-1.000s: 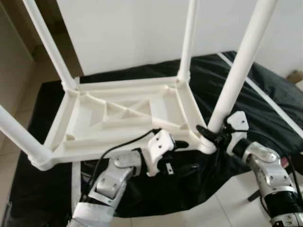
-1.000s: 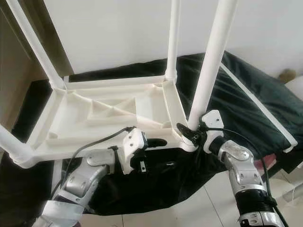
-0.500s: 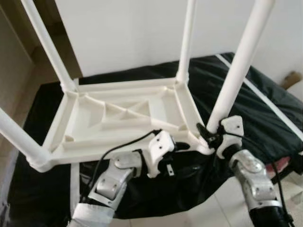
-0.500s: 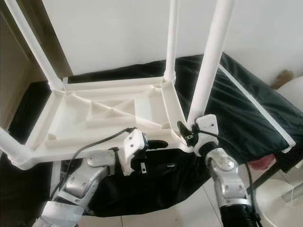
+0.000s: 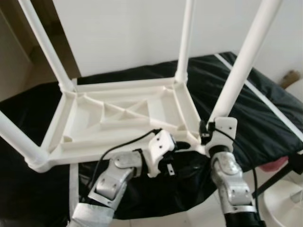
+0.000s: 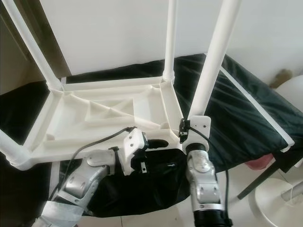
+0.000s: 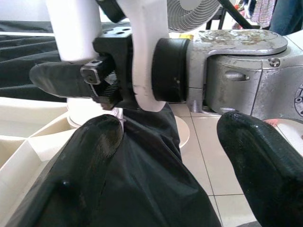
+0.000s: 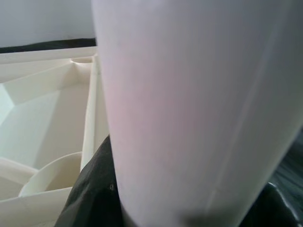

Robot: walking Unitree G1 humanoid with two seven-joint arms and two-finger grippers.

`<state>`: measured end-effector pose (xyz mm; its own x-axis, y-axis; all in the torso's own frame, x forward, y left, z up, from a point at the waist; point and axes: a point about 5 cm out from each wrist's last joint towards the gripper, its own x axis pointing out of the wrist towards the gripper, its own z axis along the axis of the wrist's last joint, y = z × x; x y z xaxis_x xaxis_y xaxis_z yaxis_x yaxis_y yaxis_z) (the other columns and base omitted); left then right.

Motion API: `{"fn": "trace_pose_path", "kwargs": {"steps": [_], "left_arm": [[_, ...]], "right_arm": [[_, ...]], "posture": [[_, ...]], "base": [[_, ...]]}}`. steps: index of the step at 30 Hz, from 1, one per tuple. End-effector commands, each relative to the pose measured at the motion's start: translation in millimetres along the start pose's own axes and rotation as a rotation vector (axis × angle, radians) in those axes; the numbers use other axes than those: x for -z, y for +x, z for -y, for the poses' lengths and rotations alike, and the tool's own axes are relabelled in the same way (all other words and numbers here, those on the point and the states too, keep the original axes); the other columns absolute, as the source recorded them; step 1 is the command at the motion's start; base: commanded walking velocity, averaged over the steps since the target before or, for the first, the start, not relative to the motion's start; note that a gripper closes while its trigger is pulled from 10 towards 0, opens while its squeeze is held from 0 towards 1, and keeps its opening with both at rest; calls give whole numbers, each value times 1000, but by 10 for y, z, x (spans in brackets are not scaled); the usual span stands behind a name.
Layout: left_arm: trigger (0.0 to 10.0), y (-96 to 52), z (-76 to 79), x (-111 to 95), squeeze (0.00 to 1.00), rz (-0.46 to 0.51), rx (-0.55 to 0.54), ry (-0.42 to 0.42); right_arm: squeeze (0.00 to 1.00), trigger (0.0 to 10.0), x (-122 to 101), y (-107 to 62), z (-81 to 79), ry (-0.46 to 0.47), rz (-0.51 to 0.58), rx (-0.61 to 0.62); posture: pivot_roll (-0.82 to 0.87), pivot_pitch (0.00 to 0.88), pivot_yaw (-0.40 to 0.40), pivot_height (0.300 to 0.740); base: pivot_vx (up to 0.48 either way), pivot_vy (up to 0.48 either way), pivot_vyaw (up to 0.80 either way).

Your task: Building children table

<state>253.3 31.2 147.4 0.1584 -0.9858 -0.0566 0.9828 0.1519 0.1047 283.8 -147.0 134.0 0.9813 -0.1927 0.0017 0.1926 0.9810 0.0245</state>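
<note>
Table: the white plastic children's table (image 5: 118, 118) lies upside down on a black cloth (image 5: 265, 118), its ribbed underside facing up and four white tube legs rising from the corners.
Near-right leg: the thick white tube leg (image 5: 244, 59) stands in the corner socket nearest my right arm.
My right gripper (image 6: 182, 130): at the base of that leg, just above the socket. My right wrist view shows the leg very close between my two black fingers, one dark finger on each side of it; my fingers are clamped around the leg.
My left gripper (image 5: 182, 146): at the near rim of the table, just left of the same corner, reaching toward my right wrist. My two black fingers (image 7: 90, 156) are spread apart with nothing between them, above the black cloth.
Floor: pale tiles (image 6: 165, 217) below the cloth's edge.
Background: a plain white wall (image 5: 128, 33) behind the table.
</note>
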Motion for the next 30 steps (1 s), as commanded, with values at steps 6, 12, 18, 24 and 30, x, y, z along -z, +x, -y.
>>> {"fn": "trace_pose_path", "kwargs": {"steps": [6,12,18,24,30], "left_arm": [[10000,-4,2,9,0,-10,-18,-5],[10000,1,-5,1,0,-6,-20,-8],[10000,-7,14,24,0,-12,-17,-10],[10000,-2,13,21,0,-8,-23,-14],[10000,-1,14,20,0,-7,-23,-14]], "right_arm": [[0,10000,134,-56,-14,-6,-96,34],[0,10000,119,-57,-48,-9,-94,47],[0,10000,96,-53,-64,-11,-83,42],[1000,10000,12,-38,-34,8,-28,11],[1000,10000,-28,-33,35,19,5,-9]], "posture": [[-82,0,34,740],[-82,0,34,740],[-81,0,30,740],[-82,0,21,740],[-84,0,23,740]], "base": [[0,0,0],[0,0,0],[0,0,0],[0,0,0],[0,0,0]]}}
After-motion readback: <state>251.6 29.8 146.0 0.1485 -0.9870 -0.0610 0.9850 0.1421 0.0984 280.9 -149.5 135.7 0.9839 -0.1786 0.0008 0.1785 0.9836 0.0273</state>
